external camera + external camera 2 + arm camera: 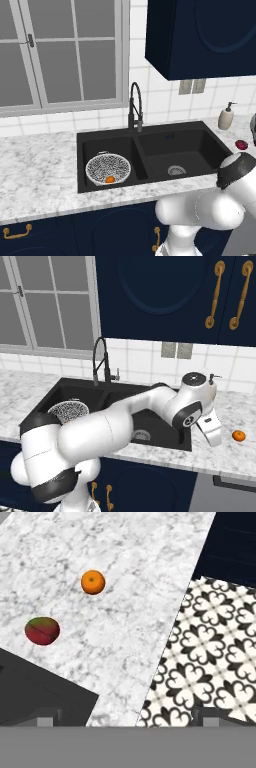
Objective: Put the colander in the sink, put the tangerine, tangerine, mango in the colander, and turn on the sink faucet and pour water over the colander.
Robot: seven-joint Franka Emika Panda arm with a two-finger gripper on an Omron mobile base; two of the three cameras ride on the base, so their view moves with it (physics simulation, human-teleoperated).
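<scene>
The colander (108,169) sits in the left basin of the black sink (165,131), with one tangerine (110,178) inside it. On the counter right of the sink lie the second tangerine (93,582) and the dark red mango (42,630). My gripper (128,718) hovers above that counter, open, its fingertips (47,717) wide apart with nothing between them. In the right base view the gripper (212,429) is just left of the tangerine (239,436). The black sink faucet (135,107) stands behind the divider. The water is out of view.
A beige soap dispenser (226,117) stands at the back right of the counter. The marble counter's front edge (165,642) drops to patterned floor tiles (210,647). Dark upper cabinets (165,296) hang above the counter. My arm spans the right basin (142,433).
</scene>
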